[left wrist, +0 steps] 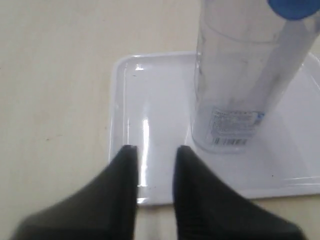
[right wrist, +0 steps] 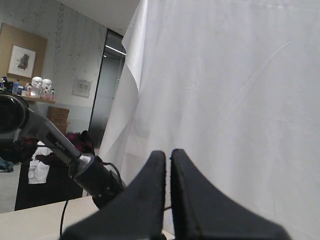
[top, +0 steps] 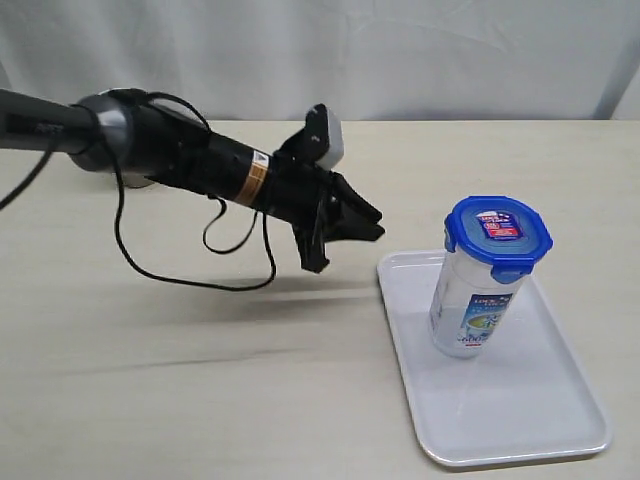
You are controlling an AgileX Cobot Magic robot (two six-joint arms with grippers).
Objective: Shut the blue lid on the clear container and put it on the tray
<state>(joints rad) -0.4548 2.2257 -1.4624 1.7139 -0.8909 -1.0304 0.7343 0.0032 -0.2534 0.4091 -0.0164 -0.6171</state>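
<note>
Lower right, the clear container [top: 468,315] stands upright on the tray [top: 520,420], the blue lid [top: 497,232] on top. Mid-frame, the left hand [top: 372,225] holds nothing, its jaws narrowly apart; the right hand [right wrist: 168,156] is closed and empty.

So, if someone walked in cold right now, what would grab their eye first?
First, the tall clear container with the blue lid on top, standing upright on the white tray at the right of the exterior view. Then the black left pincer, in the air just left of the tray, empty, its jaws slightly apart and pointing toward the container.
</note>
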